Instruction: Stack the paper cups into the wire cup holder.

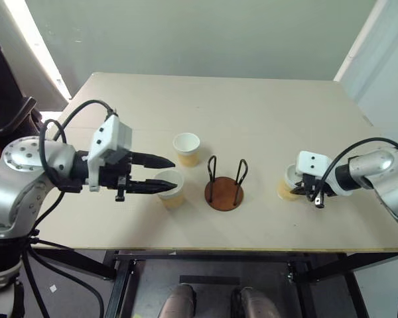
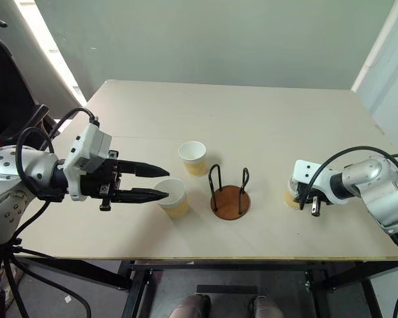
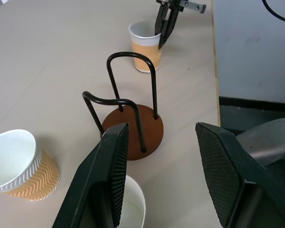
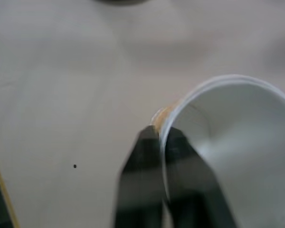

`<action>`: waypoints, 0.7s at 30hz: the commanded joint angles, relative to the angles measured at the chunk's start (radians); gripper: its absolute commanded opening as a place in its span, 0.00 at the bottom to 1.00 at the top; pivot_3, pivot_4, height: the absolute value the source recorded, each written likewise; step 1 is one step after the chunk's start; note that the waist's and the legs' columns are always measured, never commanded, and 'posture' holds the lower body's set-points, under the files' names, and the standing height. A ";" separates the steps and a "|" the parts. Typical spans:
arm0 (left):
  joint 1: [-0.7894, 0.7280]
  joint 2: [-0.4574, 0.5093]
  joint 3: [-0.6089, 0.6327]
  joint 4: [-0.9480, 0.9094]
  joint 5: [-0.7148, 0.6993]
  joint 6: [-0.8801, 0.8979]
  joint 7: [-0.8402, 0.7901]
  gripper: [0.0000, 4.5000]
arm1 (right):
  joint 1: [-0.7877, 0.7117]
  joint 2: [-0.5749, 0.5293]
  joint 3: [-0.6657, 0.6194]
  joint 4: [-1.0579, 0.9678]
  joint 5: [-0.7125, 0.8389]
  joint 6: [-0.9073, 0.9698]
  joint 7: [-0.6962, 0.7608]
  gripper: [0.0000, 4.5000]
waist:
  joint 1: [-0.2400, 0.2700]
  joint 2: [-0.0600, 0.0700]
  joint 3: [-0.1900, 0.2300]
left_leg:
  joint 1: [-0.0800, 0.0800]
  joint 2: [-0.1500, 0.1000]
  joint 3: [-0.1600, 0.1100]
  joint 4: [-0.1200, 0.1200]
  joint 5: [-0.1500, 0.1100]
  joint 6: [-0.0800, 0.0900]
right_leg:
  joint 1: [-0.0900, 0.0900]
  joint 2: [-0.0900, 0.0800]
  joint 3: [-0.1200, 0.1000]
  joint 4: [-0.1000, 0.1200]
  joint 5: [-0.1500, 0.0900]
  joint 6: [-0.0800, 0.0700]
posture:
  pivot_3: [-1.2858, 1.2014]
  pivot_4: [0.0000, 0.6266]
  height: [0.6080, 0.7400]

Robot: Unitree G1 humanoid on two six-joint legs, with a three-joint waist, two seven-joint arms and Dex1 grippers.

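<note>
Beyond the left tool's (image 3: 175,190) spread fingers (image 3: 104,185) stands the wire cup holder (image 3: 133,128), paper cups (image 3: 21,166) around it on the worktop (image 3: 52,61).

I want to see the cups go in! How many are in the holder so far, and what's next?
None yet. The holder is empty. The right gripper is shut on the rim of one cup, which sits on the table. The left gripper is open with one finger over a second cup, not pinching it. A third cup stands untouched. All three still need stacking.
</note>
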 commanded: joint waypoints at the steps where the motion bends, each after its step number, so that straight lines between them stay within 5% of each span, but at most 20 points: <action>1: 0.007 0.023 0.037 -0.011 -0.004 0.004 0.008 0.53 | -0.125 -0.029 -0.119 -0.026 0.089 -0.010 0.099 0.01 | 0.000 0.001 0.000 | 0.000 0.000 0.000 0.000 0.000 0.000 | 0.000 0.000 0.000 0.000 -0.001 -0.001 | 0.52 0.24 1.00; 5: 0.010 0.028 0.048 0.004 -0.013 0.021 0.020 0.67 | -0.293 -0.010 -0.159 -0.011 0.170 -0.011 0.186 0.00 | -0.002 0.001 0.001 | 0.000 0.000 0.001 -0.001 0.000 0.000 | -0.001 0.000 0.000 0.000 -0.005 -0.009 | 0.52 0.24 1.00; 9: 0.024 0.026 0.045 0.007 0.003 0.007 0.029 0.99 | -0.421 0.054 -0.131 0.027 0.182 -0.058 0.248 0.00 | -0.003 -0.001 -0.001 | 0.001 0.000 -0.001 -0.002 -0.001 -0.001 | 0.000 0.001 -0.001 0.000 -0.007 -0.011 | 0.52 0.24 1.00; 21: 0.167 0.057 0.133 -0.069 0.008 -0.007 0.048 0.99 | -0.503 0.270 0.047 0.112 0.070 -0.235 0.334 0.00 | -0.002 0.000 0.000 | 0.000 0.000 -0.002 -0.001 -0.001 -0.001 | -0.002 0.000 -0.001 0.001 -0.007 -0.013 | 0.52 0.24 1.00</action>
